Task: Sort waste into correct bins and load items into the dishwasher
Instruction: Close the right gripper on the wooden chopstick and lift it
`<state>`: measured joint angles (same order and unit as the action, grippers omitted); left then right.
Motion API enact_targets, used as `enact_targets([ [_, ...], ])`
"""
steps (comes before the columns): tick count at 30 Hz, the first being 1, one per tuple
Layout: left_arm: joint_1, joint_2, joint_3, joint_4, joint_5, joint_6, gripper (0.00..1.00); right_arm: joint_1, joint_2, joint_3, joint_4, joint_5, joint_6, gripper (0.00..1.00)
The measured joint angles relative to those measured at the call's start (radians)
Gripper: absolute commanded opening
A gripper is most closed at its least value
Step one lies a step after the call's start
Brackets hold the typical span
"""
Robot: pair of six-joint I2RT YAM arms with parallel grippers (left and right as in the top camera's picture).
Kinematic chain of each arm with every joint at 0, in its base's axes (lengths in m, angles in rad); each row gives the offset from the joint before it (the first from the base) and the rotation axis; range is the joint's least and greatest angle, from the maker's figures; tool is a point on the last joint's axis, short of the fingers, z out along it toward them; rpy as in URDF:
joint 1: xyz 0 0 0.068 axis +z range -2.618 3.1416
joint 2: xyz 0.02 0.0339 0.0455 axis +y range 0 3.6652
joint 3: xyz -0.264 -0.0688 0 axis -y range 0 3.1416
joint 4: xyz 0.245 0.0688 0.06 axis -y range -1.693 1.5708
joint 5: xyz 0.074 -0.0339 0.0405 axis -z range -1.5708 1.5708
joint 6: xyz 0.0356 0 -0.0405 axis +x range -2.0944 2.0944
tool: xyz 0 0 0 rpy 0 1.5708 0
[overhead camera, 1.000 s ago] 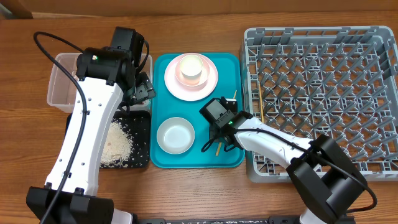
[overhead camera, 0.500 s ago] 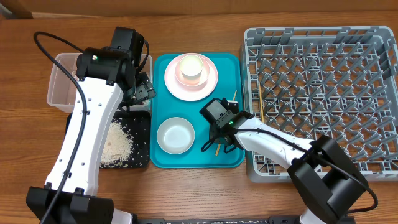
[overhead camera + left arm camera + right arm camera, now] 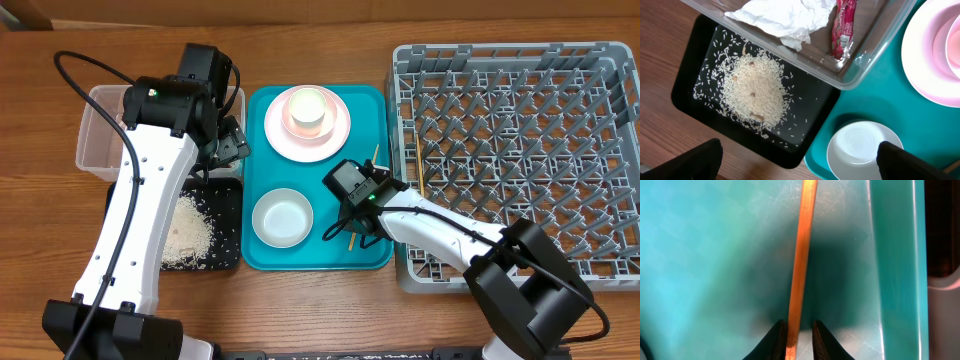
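Observation:
My right gripper (image 3: 799, 330) is part open around a wooden chopstick (image 3: 802, 255) low over the teal tray (image 3: 330, 180), near its right rim; the same chopstick shows in the overhead view (image 3: 352, 238). A second chopstick (image 3: 421, 180) lies at the left edge of the grey dish rack (image 3: 520, 160). My left gripper (image 3: 797, 150) is open and empty above the black tray (image 3: 695, 80), which holds rice (image 3: 755, 90). The clear tub (image 3: 870, 55) holds the white napkin (image 3: 785, 20) and red wrapper (image 3: 844, 27). A white bowl (image 3: 282, 217) and the pink plate (image 3: 340, 135) with the cup (image 3: 308, 110) sit on the teal tray. Two bowls show.
The dish rack fills the right side of the table, its left wall close beside the teal tray's right rim (image 3: 900, 255). The clear tub and black tray stand to the left of the teal tray. Bare wood runs along the table's front edge.
My right gripper has shifted slightly toward the table's front edge with the chopstick between its fingers. The left arm has not moved.

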<state>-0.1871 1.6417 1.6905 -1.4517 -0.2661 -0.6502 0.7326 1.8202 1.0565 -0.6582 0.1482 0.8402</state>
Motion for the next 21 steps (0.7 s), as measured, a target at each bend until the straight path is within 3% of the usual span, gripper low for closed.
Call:
enact_targets([
  [8,0.0,0.0,0.0,0.0,0.0,0.0,1.0,0.0,-0.001,0.0,-0.011,-0.003,-0.032,0.21],
  [12,0.0,0.0,0.0,0.0,0.0,0.0,1.0,0.0,-0.001,0.0,0.004,0.0,-0.077,0.36],
  [21,0.0,0.0,0.0,0.0,0.0,0.0,1.0,-0.077,-0.001,0.003,0.016,-0.026,-0.105,0.39],
])
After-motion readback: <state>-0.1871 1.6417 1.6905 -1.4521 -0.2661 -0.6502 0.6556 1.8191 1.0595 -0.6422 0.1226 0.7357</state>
